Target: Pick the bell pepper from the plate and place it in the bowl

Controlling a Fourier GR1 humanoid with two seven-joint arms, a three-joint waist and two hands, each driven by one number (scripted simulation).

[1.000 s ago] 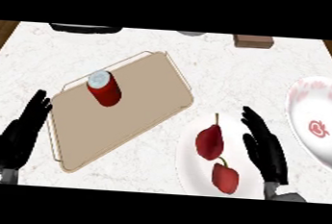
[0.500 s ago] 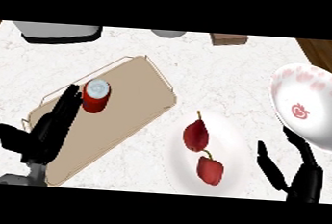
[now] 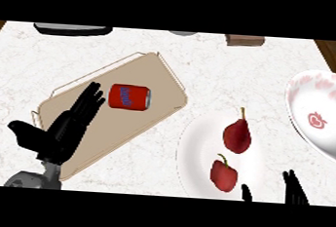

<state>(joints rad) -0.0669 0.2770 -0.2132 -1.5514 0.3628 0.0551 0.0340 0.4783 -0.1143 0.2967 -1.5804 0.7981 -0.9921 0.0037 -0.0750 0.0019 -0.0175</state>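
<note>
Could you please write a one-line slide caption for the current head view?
A red pear and a red pepper lie on a white plate beside the bowl; left hand open over the tray near a red can.

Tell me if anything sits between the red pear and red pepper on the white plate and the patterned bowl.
Nothing visible does. The red pear and the red bell pepper lie on the white plate, and only bare marble counter separates that plate from the white red-patterned bowl to its right.
</note>
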